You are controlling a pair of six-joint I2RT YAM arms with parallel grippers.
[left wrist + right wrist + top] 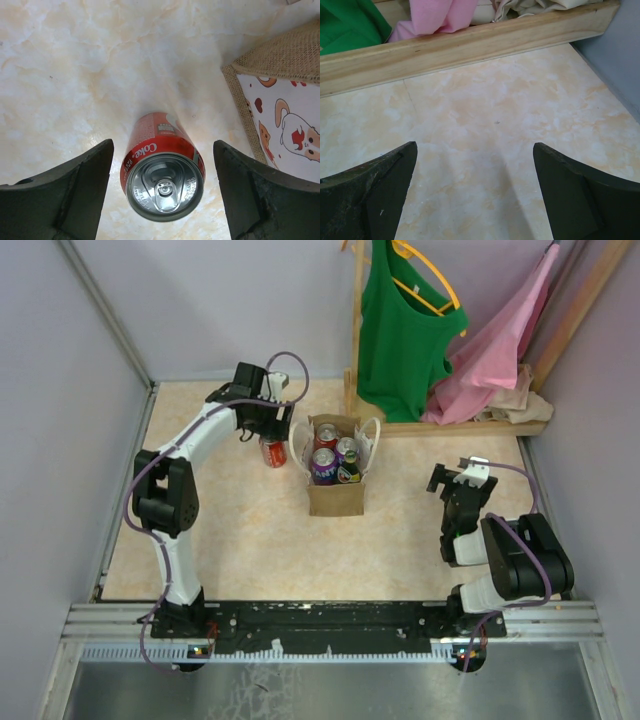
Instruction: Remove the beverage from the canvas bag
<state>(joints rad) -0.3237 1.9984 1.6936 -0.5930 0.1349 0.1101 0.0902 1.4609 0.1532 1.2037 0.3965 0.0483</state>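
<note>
Far to the left of the canvas bag (335, 498), the worktop (220, 540) ends at a pale side wall (60, 400), and a broad bare stretch lies between that edge and the bag. Just left of the bag a red Coke can (162, 182) stands upright on the worktop. It is outside the bag, with a narrow strip of worktop between it and the bag's burlap-edged side. The left tool (162, 145) hangs over the can with its jaws spread wide, one on each side, neither touching it. From overhead the tool covers part of the can, so we cannot judge how high above it the tool sits. The bag stands upright with its mouth open and its white rope handles (375, 435) splayed to either side. Three more cans (324, 466) and a bottle are packed upright inside, their labels too small for us to read. Right of the bag, open worktop runs up to the right tool (475, 145), which is well apart from the bag, jaws wide with nothing between them. Behind and to the right of the bag a wooden rail (470, 45) bounds the worktop. A green top (400, 330) and a pink garment (495, 360) hang above it, both cut off in the wrist view.
</note>
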